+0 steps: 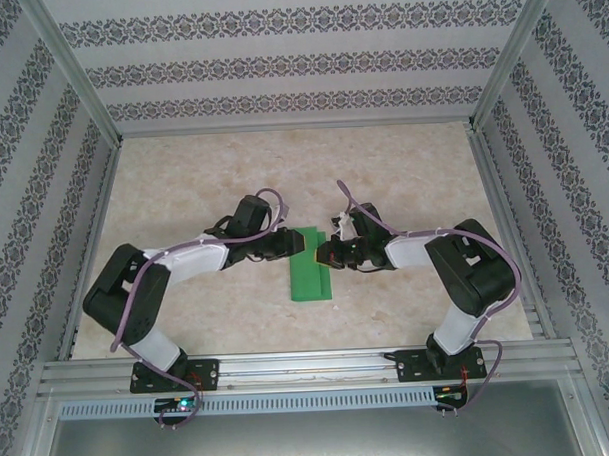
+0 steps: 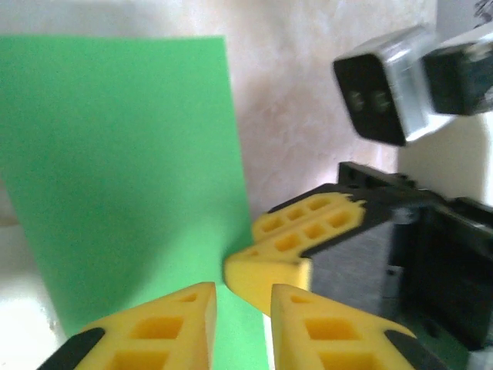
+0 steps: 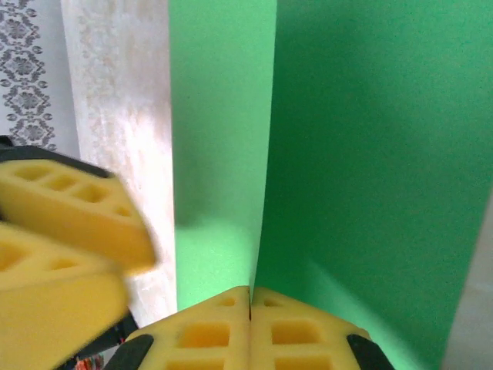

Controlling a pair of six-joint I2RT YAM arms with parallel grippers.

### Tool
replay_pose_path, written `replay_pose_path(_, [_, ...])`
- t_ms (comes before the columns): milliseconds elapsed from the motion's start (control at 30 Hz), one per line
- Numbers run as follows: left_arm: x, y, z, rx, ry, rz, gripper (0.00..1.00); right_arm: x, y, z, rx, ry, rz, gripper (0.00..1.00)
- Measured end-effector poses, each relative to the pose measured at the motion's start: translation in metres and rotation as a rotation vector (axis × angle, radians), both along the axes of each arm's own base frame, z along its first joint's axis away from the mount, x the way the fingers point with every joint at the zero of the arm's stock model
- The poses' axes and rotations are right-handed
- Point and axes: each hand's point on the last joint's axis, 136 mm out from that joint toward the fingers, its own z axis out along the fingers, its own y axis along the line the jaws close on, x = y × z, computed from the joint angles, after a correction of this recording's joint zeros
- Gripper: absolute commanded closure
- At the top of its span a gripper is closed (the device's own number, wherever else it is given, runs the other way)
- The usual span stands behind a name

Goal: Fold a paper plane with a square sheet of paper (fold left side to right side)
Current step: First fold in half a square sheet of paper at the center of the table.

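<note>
My left arm (image 1: 186,260) and right arm (image 1: 425,249) bend inward to mid-frame over the mottled tabletop (image 1: 232,170). My right jaws pinch the edge of the smooth, folded green square sheet of paper (image 1: 312,278); my left jaws stand slightly spread.

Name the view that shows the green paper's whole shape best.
Top external: the square sheet of paper shows there almost whole, as a narrow folded strip. The left wrist view crops it to one flat panel. The right wrist view is close up, with one layer raised and its outer edges cut off.
</note>
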Motion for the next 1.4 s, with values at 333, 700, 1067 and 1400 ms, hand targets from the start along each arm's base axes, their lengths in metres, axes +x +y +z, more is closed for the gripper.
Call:
replay_pose_path(333, [-0.008,0.02,-0.014,0.104,0.019,0.042,0.49,0.0,-0.008,-0.007,-0.067,-0.001,-0.009,0.97])
replay_pose_path(700, [-0.01,0.018,-0.055,0.157,0.117,0.029,0.47,0.0,-0.013,-0.008,-0.109,-0.011,-0.012,0.97])
replay_pose_path(1067, [-0.007,0.015,-0.063,0.169,0.133,0.032,0.53,-0.002,-0.015,-0.011,-0.124,-0.01,-0.006,0.94])
replay_pose_path(1400, [-0.006,0.015,-0.069,0.236,0.155,0.045,0.56,-0.003,-0.02,-0.009,-0.152,-0.019,-0.011,0.75])
